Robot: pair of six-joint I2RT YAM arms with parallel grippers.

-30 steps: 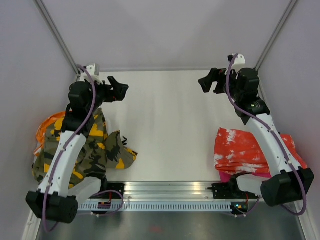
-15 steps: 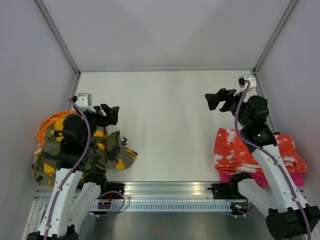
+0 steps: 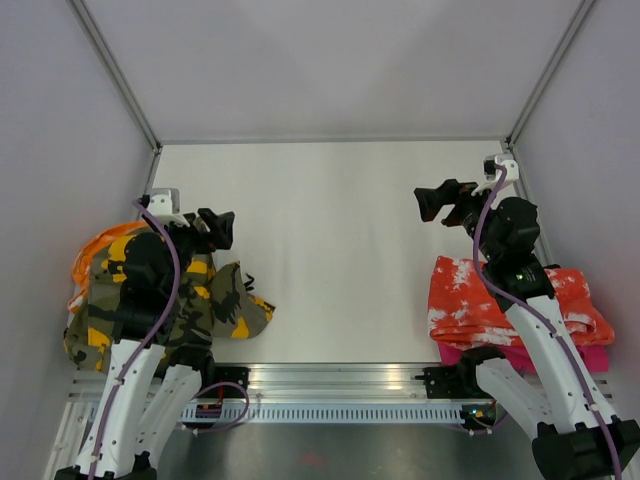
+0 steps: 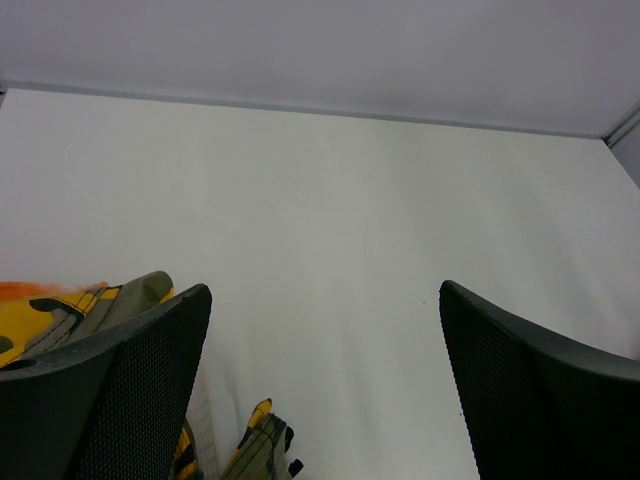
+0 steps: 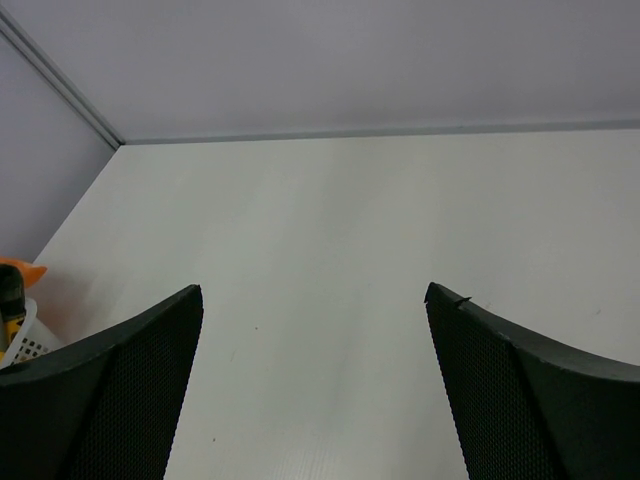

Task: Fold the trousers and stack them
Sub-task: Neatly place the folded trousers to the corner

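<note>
Folded orange-red trousers with white splatter (image 3: 470, 300) lie at the right of the table on top of a magenta pink pair (image 3: 592, 358). Camouflage trousers (image 3: 215, 300) lie crumpled at the left, and a corner of them shows in the left wrist view (image 4: 255, 452). My left gripper (image 3: 218, 228) hovers just beyond the camouflage heap, open and empty (image 4: 325, 288). My right gripper (image 3: 435, 203) hangs above the bare table beyond the orange-red pair, also open and empty (image 5: 314, 289).
An orange cloth (image 3: 92, 250) pokes out under the camouflage heap at the far left. A bit of white mesh basket (image 5: 28, 345) shows at the left edge of the right wrist view. Grey walls close the table at the back and sides. A metal rail (image 3: 330, 385) runs along the near edge.
Both arms have drawn back from the far side toward the near edge, the left more than the right. Over the last half second they have barely moved. The trousers lie as before.
</note>
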